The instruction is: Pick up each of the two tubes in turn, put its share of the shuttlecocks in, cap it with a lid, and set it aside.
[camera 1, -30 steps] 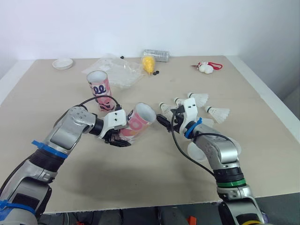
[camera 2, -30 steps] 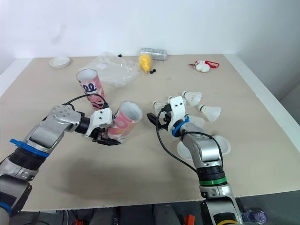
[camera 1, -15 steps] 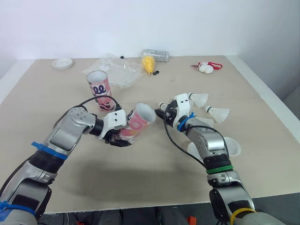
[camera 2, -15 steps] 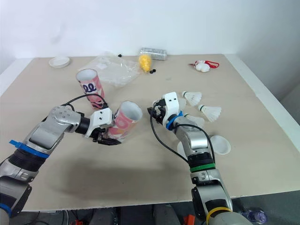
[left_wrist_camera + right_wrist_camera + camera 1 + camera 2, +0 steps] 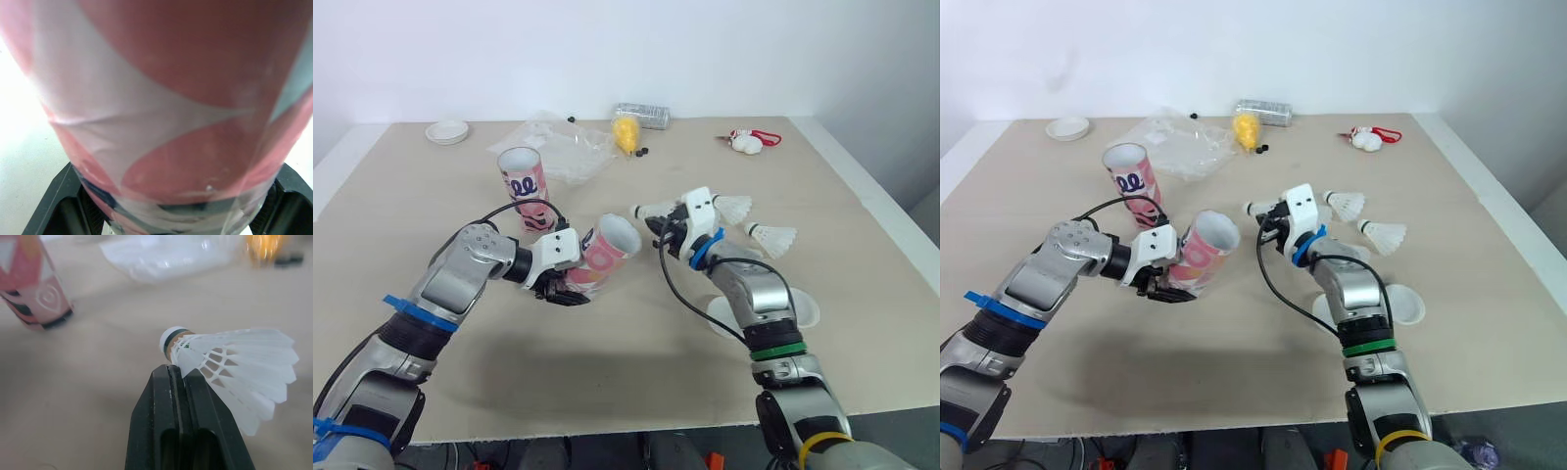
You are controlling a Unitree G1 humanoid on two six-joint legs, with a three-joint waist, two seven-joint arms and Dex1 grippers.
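My left gripper (image 5: 562, 283) is shut on a pink and white tube (image 5: 604, 254), holding it tilted just above the table with its open mouth toward the right; in the left wrist view the tube (image 5: 171, 98) sits between both fingers (image 5: 54, 208). A second pink tube (image 5: 522, 185) stands upright behind it. My right gripper (image 5: 667, 226) is shut on a white shuttlecock (image 5: 649, 211), gripping the feather skirt, cork pointing toward the held tube's mouth; the right wrist view shows that shuttlecock (image 5: 230, 367). Four more shuttlecocks (image 5: 733, 207) (image 5: 772, 236) lie on the table to the right.
Two white lids (image 5: 805, 312) (image 5: 722, 315) lie by my right forearm, and another lid (image 5: 445, 130) sits at the far left. A crumpled clear bag (image 5: 559, 147), a yellow object (image 5: 625, 132), a clear container (image 5: 642, 115) and a red and white item (image 5: 745, 143) sit along the back.
My right gripper has closed on a shuttlecock. The left arm and its tube have stayed put.
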